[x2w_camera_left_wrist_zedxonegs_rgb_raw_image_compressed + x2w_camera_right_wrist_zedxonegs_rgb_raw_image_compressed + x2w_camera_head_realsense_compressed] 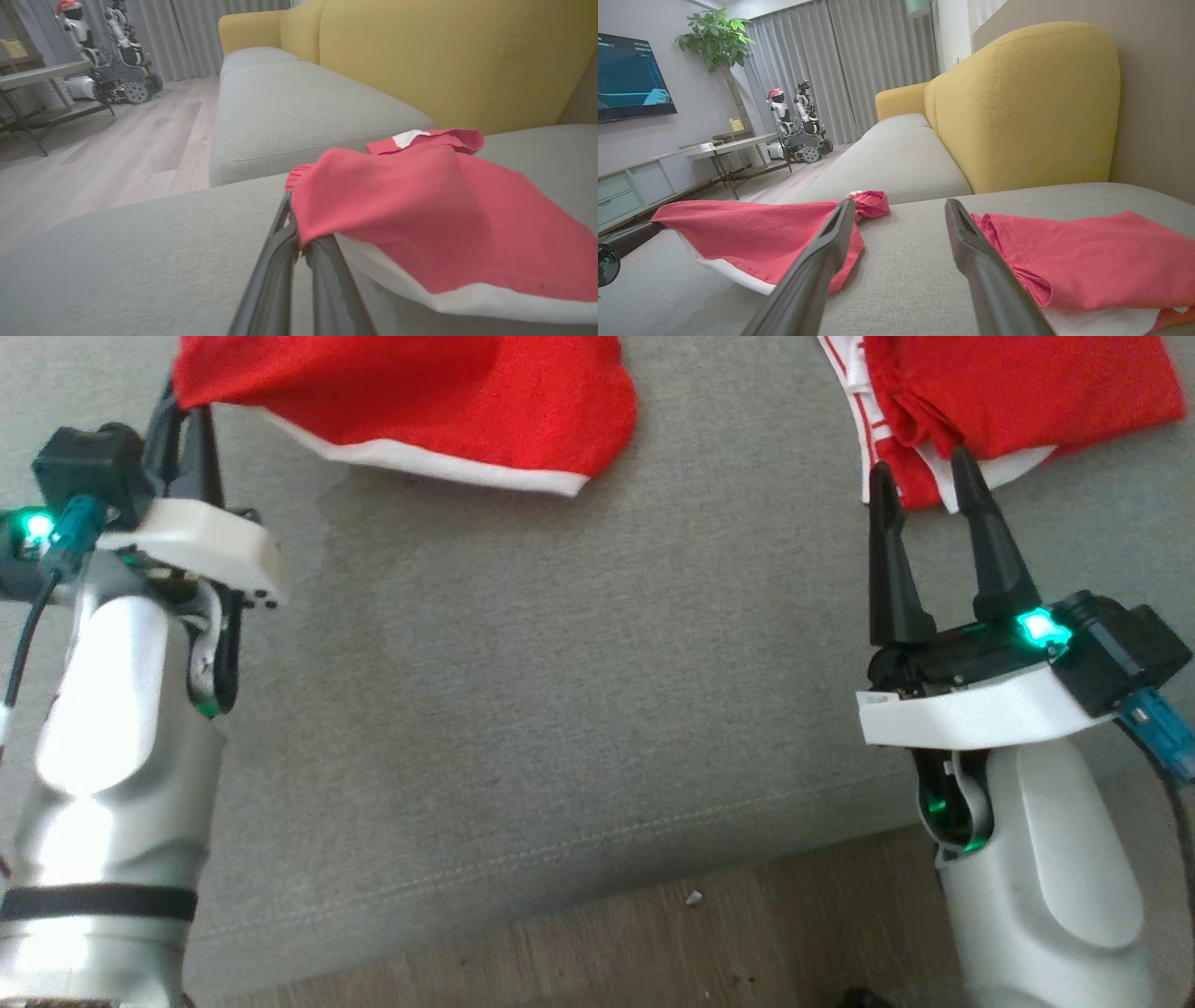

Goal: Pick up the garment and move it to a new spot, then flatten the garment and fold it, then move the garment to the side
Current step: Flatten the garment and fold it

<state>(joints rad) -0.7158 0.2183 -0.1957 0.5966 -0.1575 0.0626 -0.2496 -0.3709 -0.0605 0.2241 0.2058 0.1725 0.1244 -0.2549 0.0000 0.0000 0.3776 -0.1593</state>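
Grey woven sofa seat cushion (560, 663) lies under both of your arms in the head view, with a strip of brown wooden floor (653, 943) along the bottom edge. Your task item, a red garment with a white hem (420, 401), sits on the cushion at the top left of that view. Your left gripper (182, 415) reaches up to its left corner, with the two long dark fingers pressed together and the cloth pinched between them. The left wrist view shows this grip up close: the fingers clamp the corner where red cloth meets white hem. The garment drapes away to the right, its held corner raised a little off the cushion. Behind it rises a mustard yellow padded backrest (444, 60).

Your right gripper (920, 467) stands wide and holds nothing. Its fingertips are at the near edge of a second bunched piece of red and white cloth (1018, 383) at the top right. In the right wrist view its fingers straddle bare grey cushion, with the clamped garment to the left and the bunched piece just beside the right finger. You cannot tell whether the two red pieces join.
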